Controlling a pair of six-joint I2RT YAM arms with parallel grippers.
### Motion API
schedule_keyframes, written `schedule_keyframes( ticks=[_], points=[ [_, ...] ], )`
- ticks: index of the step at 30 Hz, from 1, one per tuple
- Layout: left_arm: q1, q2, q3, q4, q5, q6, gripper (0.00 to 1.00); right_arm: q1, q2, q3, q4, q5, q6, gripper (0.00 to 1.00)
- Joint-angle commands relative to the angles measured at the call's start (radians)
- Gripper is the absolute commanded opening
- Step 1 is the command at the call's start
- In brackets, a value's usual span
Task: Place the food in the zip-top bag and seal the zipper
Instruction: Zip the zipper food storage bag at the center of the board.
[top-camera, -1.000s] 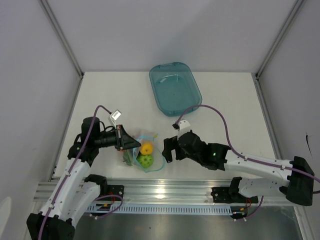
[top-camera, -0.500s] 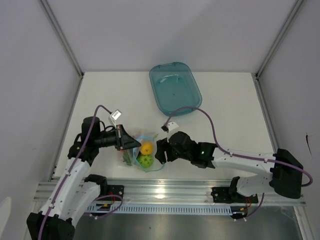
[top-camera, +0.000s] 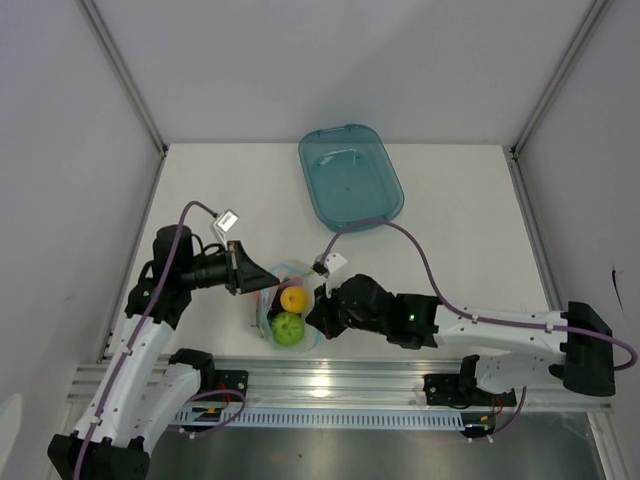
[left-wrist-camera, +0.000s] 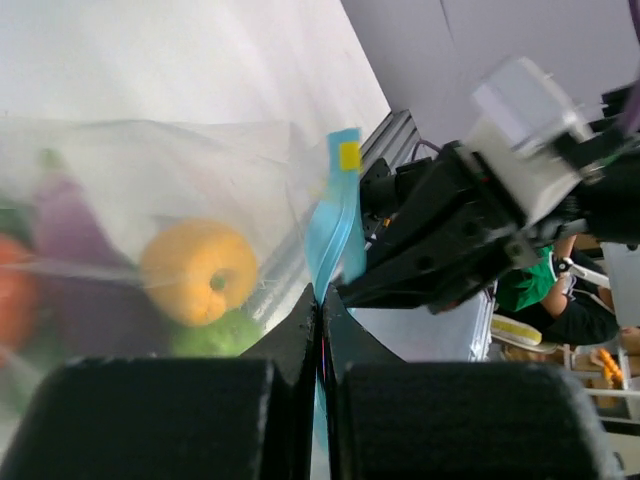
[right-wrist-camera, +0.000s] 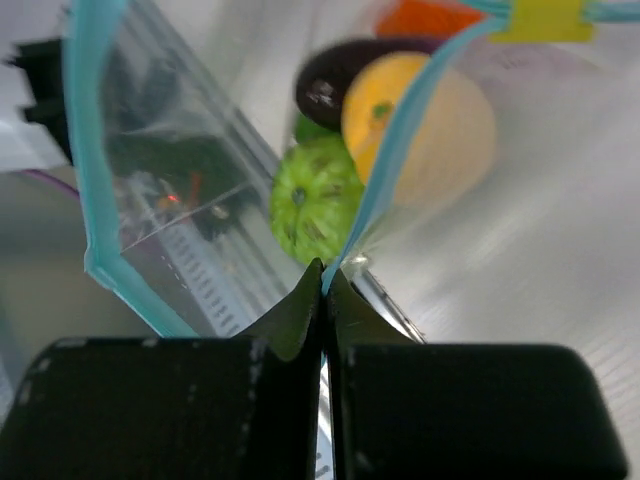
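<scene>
The zip-top bag (top-camera: 283, 312) lies toward 7 o'clock on the white table (top-camera: 470, 230), close to the near edge and the metal rail (top-camera: 330, 378). The food is inside it. From above you can see a yellow ball (top-camera: 292, 298) with a light green round fruit (top-camera: 288, 329) touching it at its 6 o'clock. The left wrist camera looks through the clear plastic and shows more, though blurred: a purple eggplant (left-wrist-camera: 62, 228) at 9 o'clock of the ball and an orange-red piece (left-wrist-camera: 10, 300) at the frame's left edge.

The left gripper (top-camera: 268, 287) meets the bag from 10 o'clock and the right gripper (top-camera: 313, 312) from 3 o'clock, so the bag sits between the two. Each is pinched fully closed, its fingers meeting with only the light blue zipper (right-wrist-camera: 385, 175) caught between the tips.

In the left wrist view the strip rises from the closed tips toward 12 o'clock, with a small yellow slider tab (left-wrist-camera: 349, 155) near its top. The right gripper's black fingers are just beside it at 3 o'clock.

In the right wrist view the strip runs from the closed tips up toward 1 o'clock and reaches the yellow tab at the top edge. A second run of blue strip stands well apart at 9 o'clock, so the two runs are not pressed together there.

The teal translucent tray (top-camera: 350, 185) sits at 12 o'clock on the table, well apart from the bag.
</scene>
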Motion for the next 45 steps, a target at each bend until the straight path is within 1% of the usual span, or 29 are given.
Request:
schedule_keyframes(
  ticks=[1,3,4,5,6,7,8,10,11,14,17,18,22,25,30,34,38,40,41,43,44,45],
  points=[
    [-0.024,0.003,0.089,-0.007,0.018,0.055,0.00,0.024,-0.089,0.120,-0.028,0.085,0.022,0.00],
    [-0.053,0.009,0.124,-0.012,0.014,0.071,0.01,0.030,-0.114,0.140,-0.046,0.105,0.090,0.00],
    [-0.091,0.012,0.129,-0.015,0.006,0.078,0.00,0.039,-0.140,0.145,-0.046,0.118,0.121,0.00],
    [-0.114,0.018,0.150,-0.022,-0.014,0.084,0.01,0.044,-0.154,0.146,-0.040,0.144,0.185,0.00],
    [-0.136,0.023,0.152,-0.024,-0.024,0.090,0.01,0.048,-0.168,0.145,-0.035,0.164,0.221,0.00],
    [-0.180,0.027,0.154,-0.022,-0.031,0.090,0.01,0.050,-0.189,0.142,-0.031,0.184,0.253,0.00],
    [-0.199,0.037,0.152,-0.013,-0.034,0.090,0.01,0.054,-0.197,0.137,-0.032,0.229,0.284,0.00],
    [-0.237,0.047,0.138,-0.009,-0.043,0.088,0.01,0.054,-0.206,0.139,-0.070,0.286,0.373,0.00],
    [-0.245,0.056,0.134,-0.001,-0.057,0.084,0.01,0.054,-0.211,0.137,-0.115,0.352,0.403,0.00],
    [-0.268,0.075,0.123,-0.001,-0.057,0.098,0.01,0.054,-0.235,0.102,-0.170,0.449,0.540,0.00],
    [-0.276,0.095,0.111,-0.001,-0.064,0.088,0.00,0.053,-0.244,0.067,-0.190,0.486,0.643,0.00],
    [-0.280,0.106,0.104,0.026,-0.057,0.076,0.00,0.051,-0.243,0.056,-0.193,0.497,0.672,0.00],
    [-0.294,0.129,0.063,0.131,-0.045,0.006,0.01,0.053,-0.205,0.048,-0.183,0.509,0.695,0.00],
    [-0.299,0.167,0.074,0.119,-0.064,0.010,0.01,0.050,-0.165,0.050,-0.163,0.512,0.692,0.00],
    [-0.299,0.179,0.083,0.106,-0.071,0.041,0.01,0.041,-0.122,0.071,-0.169,0.529,0.698,0.00],
    [-0.299,0.176,0.097,0.099,-0.043,0.081,0.01,0.027,-0.114,0.092,-0.190,0.546,0.735,0.00],
    [-0.299,0.178,0.121,0.064,-0.028,0.118,0.11,0.028,-0.100,0.117,-0.175,0.538,0.747,0.00],
    [-0.299,0.178,0.132,0.057,-0.028,0.125,0.14,0.033,-0.090,0.132,-0.166,0.533,0.749,0.00],
    [-0.299,0.179,0.134,0.056,-0.026,0.127,0.20,0.039,-0.088,0.143,-0.157,0.536,0.750,0.00],
    [-0.299,0.178,0.141,0.056,-0.025,0.130,0.26,0.041,-0.079,0.157,-0.141,0.535,0.749,0.00],
    [-0.300,0.179,0.144,0.051,-0.029,0.133,0.34,0.041,-0.067,0.165,-0.141,0.537,0.752,0.00],
    [-0.300,0.179,0.147,0.045,-0.029,0.136,0.36,0.041,-0.059,0.184,-0.144,0.537,0.756,0.00]
  ],
)
